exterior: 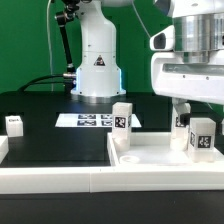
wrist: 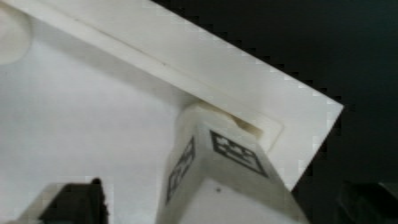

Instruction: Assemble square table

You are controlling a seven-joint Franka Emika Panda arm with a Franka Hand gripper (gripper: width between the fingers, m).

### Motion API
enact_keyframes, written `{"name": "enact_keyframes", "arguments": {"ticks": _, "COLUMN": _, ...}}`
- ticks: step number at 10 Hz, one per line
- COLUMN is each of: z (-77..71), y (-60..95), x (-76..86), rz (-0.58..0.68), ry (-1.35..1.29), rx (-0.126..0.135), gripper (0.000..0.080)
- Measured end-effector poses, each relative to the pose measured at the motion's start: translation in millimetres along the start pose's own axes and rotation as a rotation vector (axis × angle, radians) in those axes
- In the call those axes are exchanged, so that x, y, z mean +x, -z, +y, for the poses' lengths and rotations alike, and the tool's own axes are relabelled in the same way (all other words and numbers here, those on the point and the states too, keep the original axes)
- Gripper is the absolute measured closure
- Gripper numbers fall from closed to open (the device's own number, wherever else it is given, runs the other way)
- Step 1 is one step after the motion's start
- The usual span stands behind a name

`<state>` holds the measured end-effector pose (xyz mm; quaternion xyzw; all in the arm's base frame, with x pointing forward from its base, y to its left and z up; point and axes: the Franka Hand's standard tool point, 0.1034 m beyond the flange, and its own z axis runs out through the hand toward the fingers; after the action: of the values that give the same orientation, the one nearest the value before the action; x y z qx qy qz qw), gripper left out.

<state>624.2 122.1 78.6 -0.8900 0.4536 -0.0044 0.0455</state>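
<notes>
The white square table top [exterior: 150,158] lies at the exterior view's front right, rim up. One tagged white leg [exterior: 122,117] stands at its back left corner. A second tagged leg [exterior: 200,137] stands in a right corner. My gripper [exterior: 192,120] hangs right over this leg. In the wrist view the leg [wrist: 228,165] rises from the rimmed corner of the top [wrist: 107,110]. It sits between my dark fingers [wrist: 71,205], with a gap on each side; the jaws stand open. My gripper [wrist: 210,208] holds nothing.
A small white block [exterior: 14,124] stands on the black table at the exterior view's left. The marker board [exterior: 92,121] lies in front of the robot base [exterior: 97,75]. A long white rail [exterior: 50,176] runs along the front edge.
</notes>
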Motion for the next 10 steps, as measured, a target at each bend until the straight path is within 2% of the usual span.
{"name": "enact_keyframes", "arguments": {"ticks": 1, "z": -1.7, "y": 0.9, "x": -0.7, "rz": 0.011, "ry": 0.093, "rx": -0.007, "gripper": 0.015}}
{"name": "enact_keyframes", "arguments": {"ticks": 6, "z": -3.8, "y": 1.5, "x": 0.2, "rz": 0.022, "ry": 0.481, "rx": -0.004, "gripper": 0.015}}
{"name": "enact_keyframes", "arguments": {"ticks": 10, "z": -3.0, "y": 1.9, "x": 1.8, "rz": 0.033, "ry": 0.704, "rx": -0.021, "gripper": 0.015}}
